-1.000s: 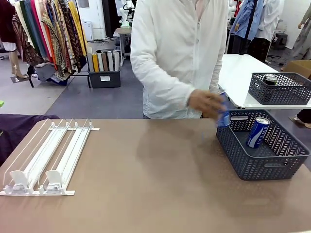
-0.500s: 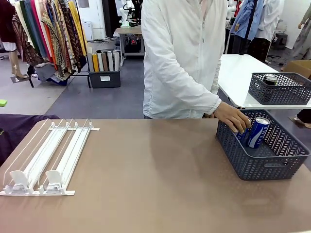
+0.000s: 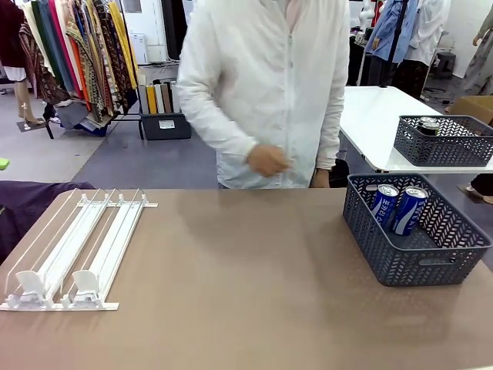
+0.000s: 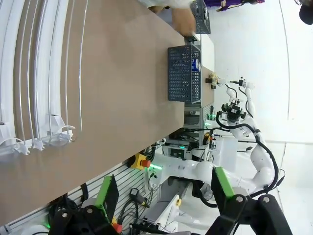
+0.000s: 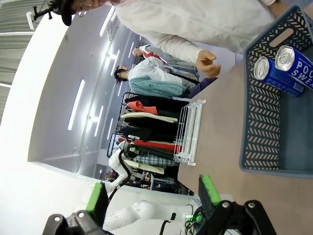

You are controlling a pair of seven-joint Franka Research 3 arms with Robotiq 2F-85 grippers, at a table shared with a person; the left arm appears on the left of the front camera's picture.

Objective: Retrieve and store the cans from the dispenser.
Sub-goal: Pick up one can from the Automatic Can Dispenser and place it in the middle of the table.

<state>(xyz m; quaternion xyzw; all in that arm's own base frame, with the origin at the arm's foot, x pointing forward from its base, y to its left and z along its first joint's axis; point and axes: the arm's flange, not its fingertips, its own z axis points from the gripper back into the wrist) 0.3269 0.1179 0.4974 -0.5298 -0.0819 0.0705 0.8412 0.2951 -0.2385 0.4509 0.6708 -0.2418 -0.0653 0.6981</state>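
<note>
Two slim blue drink cans with silver tops and white lettering (image 3: pixel 397 206), leaning side by side and touching, inside the dark grey lattice plastic basket (image 3: pixel 431 262) at the right end of the brown tabletop (image 3: pixel 246 285); long axes tilted, tops toward the person's side. Flat white dispenser rack with clear-railed lanes (image 3: pixel 73 250) at the far left end, lanes running away from the robot toward the person, white pusher blocks (image 3: pixel 58 287) at the near end, no can visible in any lane. Dispenser and basket well apart, the whole width of the tabletop between them.

Person's bare hand (image 3: pixel 268 160) loosely curled and holding nothing, above the far edge near the middle, between rack and basket, somewhat nearer the basket.

Left hand (image 4: pixel 161 188) with fingers wide apart, nothing between, above the dispenser's end. Right hand (image 5: pixel 151 193) likewise spread and unloaded, nearer the basket.

Probably storing well along; any further can would need carrying rightward to the basket.
</note>
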